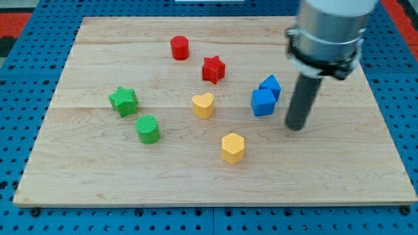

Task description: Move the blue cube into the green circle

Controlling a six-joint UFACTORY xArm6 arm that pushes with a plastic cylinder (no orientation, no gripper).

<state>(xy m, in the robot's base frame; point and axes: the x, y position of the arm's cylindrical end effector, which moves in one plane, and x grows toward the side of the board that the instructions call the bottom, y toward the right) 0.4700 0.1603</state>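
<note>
Two blue blocks sit at the view's right of centre, touching. The nearer one is the blue cube [263, 102]; the other blue block [271, 86] sits just above and right of it. The green circle, a ribbed green cylinder [148, 128], stands at the view's lower left. My tip [296, 126] is moving close to the board just right of and slightly below the blue cube, a small gap apart from it. The rod hangs from the grey arm at the view's top right.
A green star [123, 100] sits above and left of the green cylinder. A yellow heart [204, 104] and a yellow hexagon [232, 147] lie between the blue cube and the green cylinder. A red cylinder [179, 47] and a red star [213, 69] sit nearer the top.
</note>
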